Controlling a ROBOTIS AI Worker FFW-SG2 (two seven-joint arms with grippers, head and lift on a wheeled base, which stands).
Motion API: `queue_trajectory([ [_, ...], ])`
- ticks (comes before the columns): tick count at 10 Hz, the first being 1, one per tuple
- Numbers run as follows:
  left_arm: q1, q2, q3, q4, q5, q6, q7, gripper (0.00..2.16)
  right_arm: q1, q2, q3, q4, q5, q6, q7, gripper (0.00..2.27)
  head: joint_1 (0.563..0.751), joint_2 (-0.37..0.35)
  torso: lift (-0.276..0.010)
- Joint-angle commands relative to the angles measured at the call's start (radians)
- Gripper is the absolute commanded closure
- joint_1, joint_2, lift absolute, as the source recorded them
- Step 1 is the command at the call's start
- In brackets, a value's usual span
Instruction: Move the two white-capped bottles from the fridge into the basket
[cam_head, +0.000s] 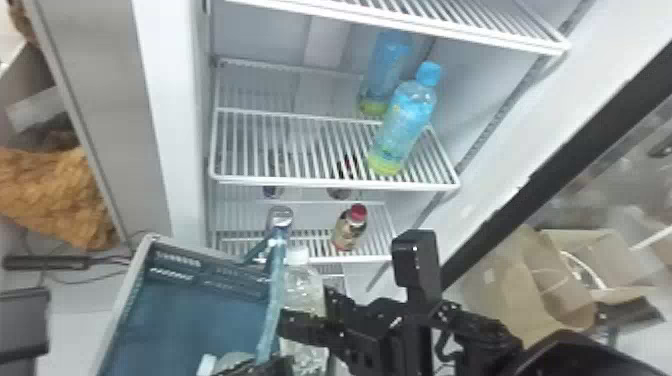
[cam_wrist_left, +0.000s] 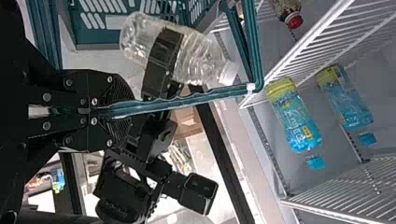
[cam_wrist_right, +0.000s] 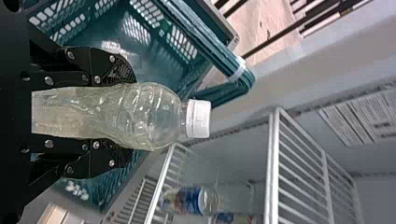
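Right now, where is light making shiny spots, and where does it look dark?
Right wrist view: white glints on the rounded shoulder of the held clear plastic bottle with a white cap; left wrist view: glints along that bottle's side too; head view: the teal plastic basket looks darker inside, beside the fridge's bright white side frame.

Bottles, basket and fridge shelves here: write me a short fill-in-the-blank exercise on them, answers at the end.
The right end effector holds a clear bottle that stands _____ rather than lying flat.
The left end effector grips the handle of the basket, inside which another bottle has a _____ cap.
One fridge shelf bears _____ blue-capped bottles.
Below it, a small bottle has a _____ cap.

Missing words: upright; white; two; red
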Motion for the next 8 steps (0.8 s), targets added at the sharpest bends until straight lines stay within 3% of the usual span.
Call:
queue_trajectory([
  [1, -0.001, -0.001, 0.0, 0.0, 0.0, 0.0, 0.0, 1.19, -0.034, -0.01, 0.03, 0.039, -0.014, 0.0, 0.009, 0.89, 0.695, -0.269, 0.0],
  [5, 0.004, -0.001, 0.004, 0.0, 0.0, 0.0, 0.0, 1.19, -0.017, -0.008, 0.024, 0.012, 0.012, -0.044, 0.023, 0.31, 0.695, -0.223, 0.0],
  [8, 0.002, -0.001, 0.002, 0.0, 0.0, 0.002, 0.0, 1.19, 0.012, 0.001, 0.014, -0.02, 0.04, -0.137, 0.014, 0.22, 0.695, -0.225, 0.0],
])
